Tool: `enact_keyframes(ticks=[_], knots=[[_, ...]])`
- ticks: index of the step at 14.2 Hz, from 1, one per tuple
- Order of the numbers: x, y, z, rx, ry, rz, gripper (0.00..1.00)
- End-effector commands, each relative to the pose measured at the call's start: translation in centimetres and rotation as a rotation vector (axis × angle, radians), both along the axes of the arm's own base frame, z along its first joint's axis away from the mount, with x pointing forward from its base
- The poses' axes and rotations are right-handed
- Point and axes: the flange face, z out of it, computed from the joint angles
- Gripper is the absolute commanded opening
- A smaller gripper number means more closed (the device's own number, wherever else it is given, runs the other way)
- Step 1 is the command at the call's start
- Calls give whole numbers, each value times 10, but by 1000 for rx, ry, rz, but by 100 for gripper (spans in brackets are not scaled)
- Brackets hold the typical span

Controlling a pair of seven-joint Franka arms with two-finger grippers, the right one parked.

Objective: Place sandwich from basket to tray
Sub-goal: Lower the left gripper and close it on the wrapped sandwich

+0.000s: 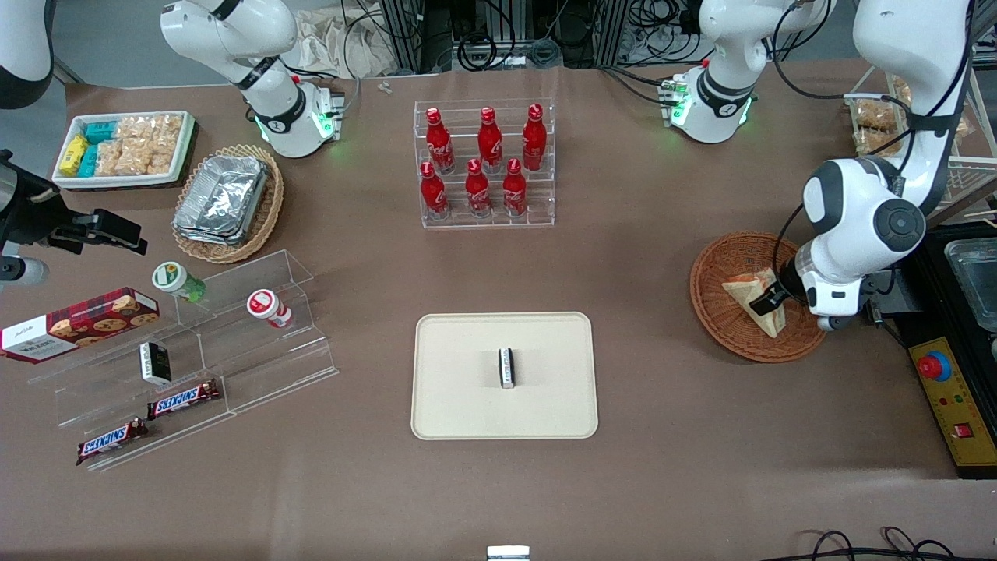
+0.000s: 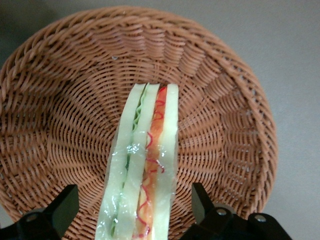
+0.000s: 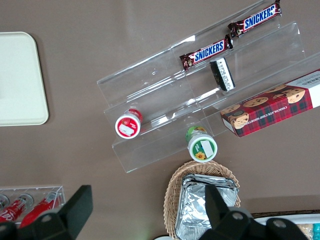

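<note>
The sandwich (image 1: 746, 293) is a plastic-wrapped white-bread wedge lying in the round reddish-brown wicker basket (image 1: 724, 331), toward the working arm's end of the table. My left gripper (image 1: 771, 300) is low over the basket, open. In the left wrist view its black fingers (image 2: 64, 206) stand on either side of the sandwich (image 2: 145, 150), with a gap showing on each side, over the basket's weave (image 2: 75, 100). The beige tray (image 1: 467, 405) lies mid-table, nearer the front camera, with a small black-and-white packet (image 1: 507, 367) on it.
A clear rack of red bottles (image 1: 487, 164) stands farther from the camera than the tray. Toward the parked arm's end are a clear stepped shelf with snacks (image 1: 195, 351), a tan basket of foil containers (image 1: 226, 202) and a white snack tray (image 1: 125, 148). A yellow control box (image 1: 950, 397) lies beside the basket.
</note>
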Motion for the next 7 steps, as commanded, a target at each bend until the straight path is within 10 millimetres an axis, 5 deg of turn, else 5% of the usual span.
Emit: enact_keyframes(ticks=[1,4,5,6,7], knots=[[-13,-2,0,-4,-11,26,100],[-20,-5,-14,-13,-41,36,99],[-19,-6,-15,-13,-58,34,86],[-19,-7,-14,-13,-58,32,34],[-19,-10,-13,-11,-58,49,0]])
